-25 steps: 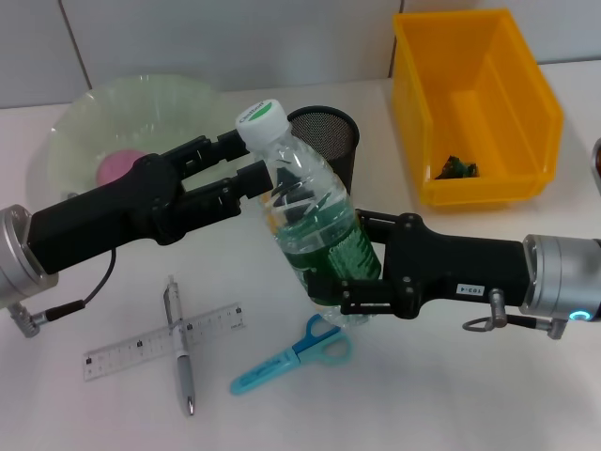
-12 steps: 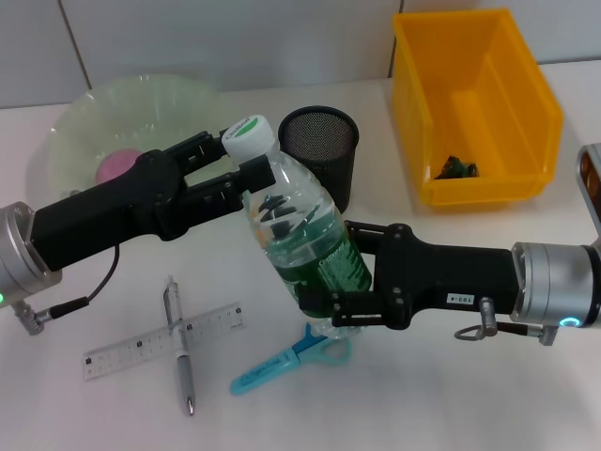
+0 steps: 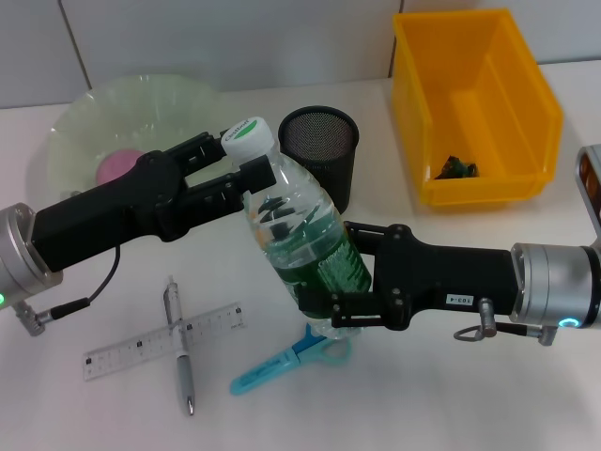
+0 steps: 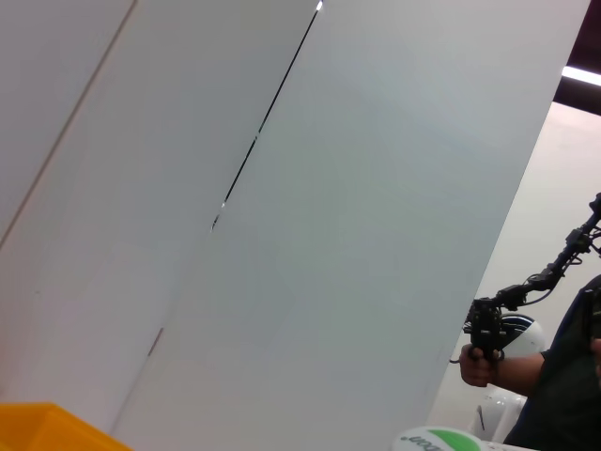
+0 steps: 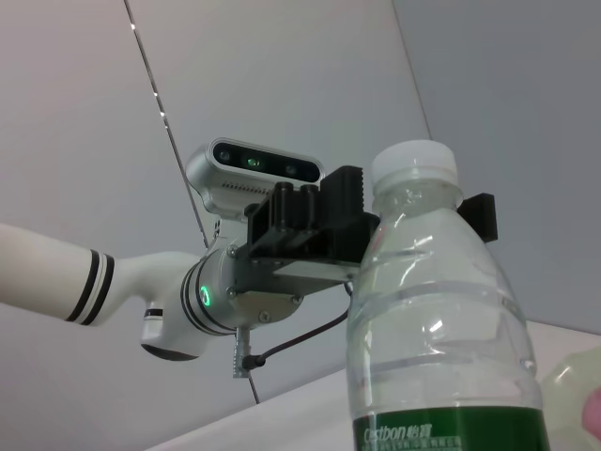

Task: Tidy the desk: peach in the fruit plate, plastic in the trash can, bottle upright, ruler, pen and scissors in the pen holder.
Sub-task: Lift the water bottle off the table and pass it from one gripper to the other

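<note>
Fingers [image 3: 331, 310] round bottle [image 3: 300, 240]; label readable wrist-side.

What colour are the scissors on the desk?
The scissors are light blue, seen best in the head view.

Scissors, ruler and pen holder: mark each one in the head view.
scissors [image 3: 282, 365], head view, on the light blue blade cover.
ruler [image 3: 141, 346], head view, on the clear strip left of the pen.
pen holder [image 3: 324, 164], head view, on the black mesh wall.
</note>
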Robot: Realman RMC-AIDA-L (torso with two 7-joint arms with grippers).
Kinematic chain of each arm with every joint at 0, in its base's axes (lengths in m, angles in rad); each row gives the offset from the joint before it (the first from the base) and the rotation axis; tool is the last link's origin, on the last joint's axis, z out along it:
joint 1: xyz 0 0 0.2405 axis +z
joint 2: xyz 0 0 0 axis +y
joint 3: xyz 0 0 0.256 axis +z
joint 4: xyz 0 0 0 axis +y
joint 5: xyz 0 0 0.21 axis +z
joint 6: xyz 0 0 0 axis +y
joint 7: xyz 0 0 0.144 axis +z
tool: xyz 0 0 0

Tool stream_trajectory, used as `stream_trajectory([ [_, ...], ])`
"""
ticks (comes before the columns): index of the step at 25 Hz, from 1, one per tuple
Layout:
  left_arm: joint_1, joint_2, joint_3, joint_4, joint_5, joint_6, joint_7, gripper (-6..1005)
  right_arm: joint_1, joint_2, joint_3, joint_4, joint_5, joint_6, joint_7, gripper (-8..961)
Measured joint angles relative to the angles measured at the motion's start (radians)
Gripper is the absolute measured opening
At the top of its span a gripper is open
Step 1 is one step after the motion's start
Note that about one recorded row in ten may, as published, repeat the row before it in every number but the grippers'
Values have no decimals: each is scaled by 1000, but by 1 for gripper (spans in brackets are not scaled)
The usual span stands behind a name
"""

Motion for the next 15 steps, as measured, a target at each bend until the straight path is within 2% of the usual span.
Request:
stream_trajectory([
  [8,1,0,0,-1,0,0,-3,790,12,1,0,20,0,-5,-1,772],
  [14,2,0,0,-4,0,3,-6,584,14,1,0,23,0,-6,-2,771],
  [15,2,0,0,-4,0,3,-6,581,14,1,0,23,0,-7,-2,771],
])
